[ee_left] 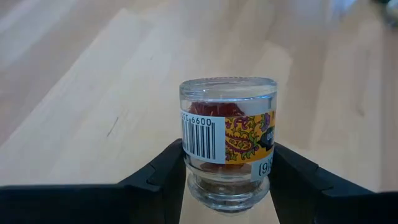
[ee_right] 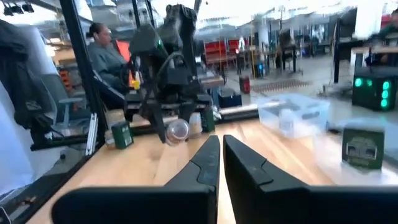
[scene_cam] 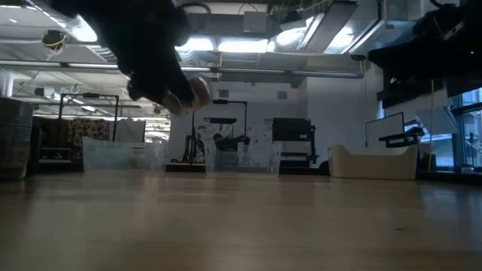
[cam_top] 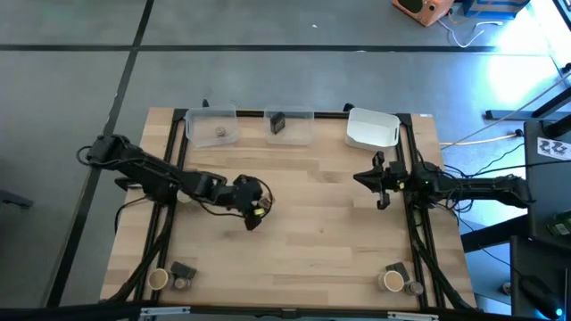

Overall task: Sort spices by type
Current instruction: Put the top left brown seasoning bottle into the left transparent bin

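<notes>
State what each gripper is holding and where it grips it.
The left gripper clamps a small glass spice jar by its lower sides. The right gripper holds nothing, fingers nearly closed.

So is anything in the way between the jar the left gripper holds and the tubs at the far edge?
Nothing visible. The left gripper holds the jar above bare table, and the wood up to the clear tubs is open. The right gripper waits off to the side.
</notes>
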